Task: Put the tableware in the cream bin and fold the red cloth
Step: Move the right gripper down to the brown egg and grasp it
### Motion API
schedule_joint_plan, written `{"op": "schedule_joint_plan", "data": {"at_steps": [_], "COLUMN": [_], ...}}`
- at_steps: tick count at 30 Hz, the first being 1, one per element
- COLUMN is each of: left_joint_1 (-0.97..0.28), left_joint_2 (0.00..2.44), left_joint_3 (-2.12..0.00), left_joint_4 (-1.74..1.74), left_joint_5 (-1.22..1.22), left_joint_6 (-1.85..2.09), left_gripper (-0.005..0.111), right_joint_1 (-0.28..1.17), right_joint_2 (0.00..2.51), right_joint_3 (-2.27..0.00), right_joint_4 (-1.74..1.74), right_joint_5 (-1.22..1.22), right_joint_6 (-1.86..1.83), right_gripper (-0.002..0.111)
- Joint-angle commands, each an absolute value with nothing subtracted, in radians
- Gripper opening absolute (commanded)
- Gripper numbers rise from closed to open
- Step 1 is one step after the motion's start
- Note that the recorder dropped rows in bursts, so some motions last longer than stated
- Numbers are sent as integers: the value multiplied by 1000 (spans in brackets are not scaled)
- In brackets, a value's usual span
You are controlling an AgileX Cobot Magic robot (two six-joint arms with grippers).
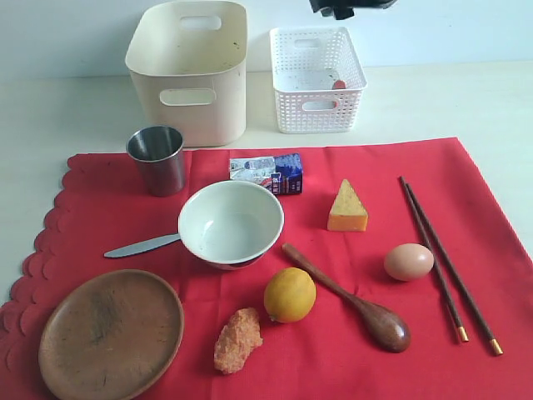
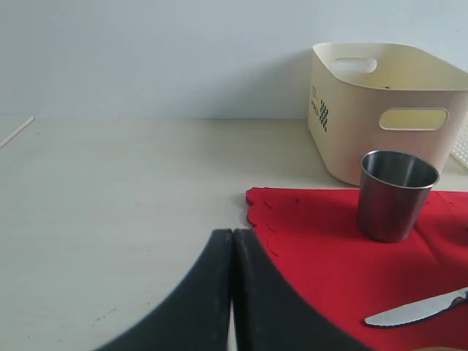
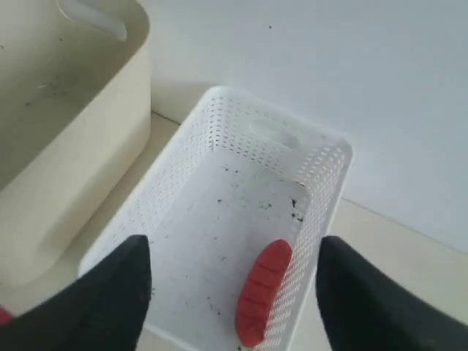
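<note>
Six pieces of tableware sit on the cloth (image 1: 375, 167), all outside the bin (image 1: 208, 121). The cup (image 1: 156, 158) stands upright at the cloth's far left corner, just on the near side of the bin. The bowl (image 1: 231, 222) is in the middle, and the knife (image 1: 141, 246) lies to its left with one end reaching the bowl's rim. The plate (image 1: 111, 333) fills the near left corner. The spoon (image 1: 350, 300) lies right of centre between a lemon (image 1: 290, 294) and an egg (image 1: 408, 262), its scoop at the near end. The chopsticks (image 1: 445, 258) lie side by side at the right, gold tips at the near end. The cloth is spread flat, its scalloped edge on the left. The bin stands on the table beyond the cloth's far edge, with a basket (image 1: 287, 117) to its right.

We see the left gripper (image 2: 232, 245) off to the near left, well short of the cloth's far left corner, its jaws pressed together with nothing between them. The right gripper (image 3: 232, 245) hangs above the basket, jaws spread wide and empty. A sausage (image 3: 262, 292) lies in the basket below.
</note>
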State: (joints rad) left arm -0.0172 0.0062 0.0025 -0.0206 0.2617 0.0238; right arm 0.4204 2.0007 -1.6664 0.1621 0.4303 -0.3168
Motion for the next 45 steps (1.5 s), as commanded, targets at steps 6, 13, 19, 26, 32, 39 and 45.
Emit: {"op": "schedule_joint_plan", "data": {"at_steps": [6,13,19,26,32,39,45], "left_joint_1": [-22,-22,-22,-22,-22,-22,-22], "left_joint_2": [0,0,0,0,0,0,0], "left_joint_3": [0,0,0,0,0,0,0], "left_joint_4": [-20,-20,-20,-20,-20,-20,-20], "left_joint_5": [256,256,256,256,256,256,256], "left_joint_6": [22,22,22,22,22,22,22], "left_gripper": [3,3,3,3,3,3,3], "right_joint_1": [419,419,419,419,476,563,570], "right_joint_2": [1814,1692,1579,1451,1383,1378,1378], "right_joint_3": [-1539,-1324,-1129,-909,-759,-695,-685], "right_joint_4": [153,157,159,271,308,247,223], "right_joint_5": [547,495,461,455,479,505,497], "right_joint_6": [-321,-321,-310,-389,-502,-603,-603], "right_gripper": [23,2,0,0,0,0,21]}}
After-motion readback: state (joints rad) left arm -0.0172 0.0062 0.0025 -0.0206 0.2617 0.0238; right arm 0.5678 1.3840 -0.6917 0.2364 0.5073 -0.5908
